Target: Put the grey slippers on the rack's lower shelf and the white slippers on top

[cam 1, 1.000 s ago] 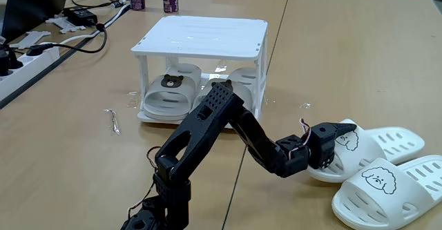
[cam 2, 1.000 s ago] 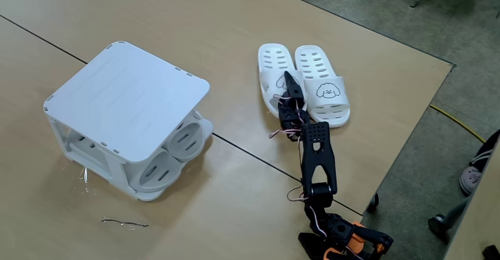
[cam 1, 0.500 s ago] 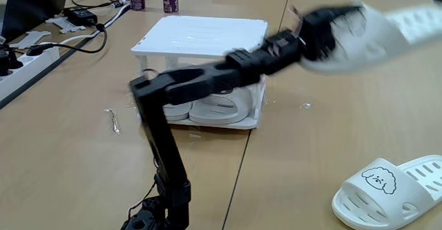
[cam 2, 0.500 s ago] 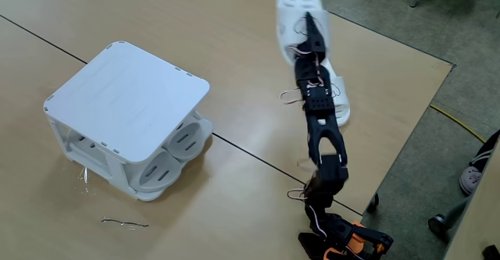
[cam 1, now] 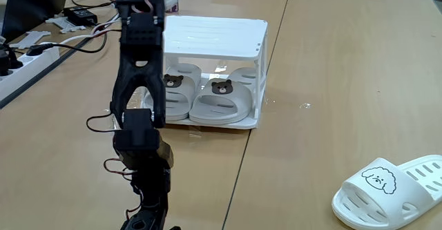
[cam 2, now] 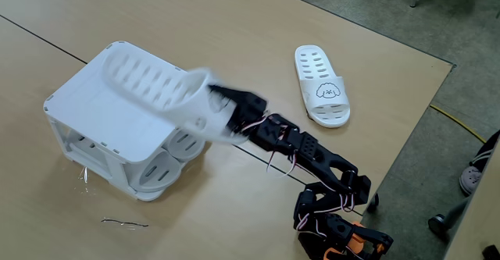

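Holding one of the white slippers (cam 2: pixel 152 88) up in the air, my hand (cam 2: pixel 212 112) is squeezed shut on its front end. This slipper looks blurry in a fixed view. I can see rows of long slots across its white sole. It hangs just over the top (cam 2: pixel 117 100) of the rack (cam 2: pixel 70 123), near the edge closest to my arm. I cannot tell if it touches the top or not.

My arm (cam 2: pixel 312 154) is black and reaches in low from the right in that view. In the other fixed view my arm (cam 1: pixel 138 85) stands tall in front of the rack (cam 1: pixel 261 64), and my hand is up by the top edge of the picture, too blurry to make out.

The other white slipper (cam 2: pixel 320 84) lies flat on the wooden surface (cam 2: pixel 234 26), well apart from the rack. It has a little dog face drawn in black with curly ears. I see it too at the lower right in the other view (cam 1: pixel 390 188).

The grey slippers (cam 1: pixel 200 95) sit side by side on the lower shelf (cam 1: pixel 228 123). Each one has a small dark brown bear face. The top has a few small slots by its edges and is white, like the thin corner posts.
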You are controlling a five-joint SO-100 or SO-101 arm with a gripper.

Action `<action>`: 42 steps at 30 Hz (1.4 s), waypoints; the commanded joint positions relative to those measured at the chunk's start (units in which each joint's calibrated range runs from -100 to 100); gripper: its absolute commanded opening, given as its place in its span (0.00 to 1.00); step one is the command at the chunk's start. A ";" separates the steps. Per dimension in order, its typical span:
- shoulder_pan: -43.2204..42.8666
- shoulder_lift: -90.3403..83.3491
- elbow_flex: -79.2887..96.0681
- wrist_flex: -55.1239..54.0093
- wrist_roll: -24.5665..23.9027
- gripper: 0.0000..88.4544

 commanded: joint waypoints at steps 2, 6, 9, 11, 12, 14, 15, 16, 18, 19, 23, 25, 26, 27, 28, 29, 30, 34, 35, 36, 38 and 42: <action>-4.96 8.91 -3.39 -0.57 0.37 0.01; -4.96 24.48 -19.36 -0.66 0.37 0.01; -4.55 37.77 -35.51 -0.66 0.37 0.01; -2.83 47.79 -48.23 -0.57 0.37 0.01; -2.00 51.83 -52.74 -0.57 0.37 0.01; -0.69 59.15 -59.77 -0.57 0.37 0.01; 0.46 62.34 -62.57 -0.57 0.37 0.01; 1.29 65.37 -64.83 -0.57 0.37 0.01; 3.01 71.51 -68.89 -0.66 0.37 0.01; 3.26 73.79 -70.33 -0.75 0.37 0.01; 3.92 79.51 -72.40 -0.83 0.37 0.06; 3.92 80.69 -72.31 -0.83 0.37 0.21; 3.75 80.77 -72.31 -0.83 0.37 0.32; 3.67 80.35 -72.13 -0.83 0.37 0.38; 3.67 80.10 -72.13 -0.83 0.37 0.42; 3.67 79.51 -72.22 -0.83 0.37 0.44; 3.83 77.99 -71.50 -0.66 0.37 0.44; 3.92 70.51 -62.66 -0.66 0.37 0.44; 3.92 68.57 -60.13 -0.66 0.37 0.44; 3.92 66.55 -57.70 -0.66 0.37 0.44; 3.92 62.18 -52.38 -0.75 0.37 0.44; 4.00 52.33 -41.28 -0.83 0.37 0.44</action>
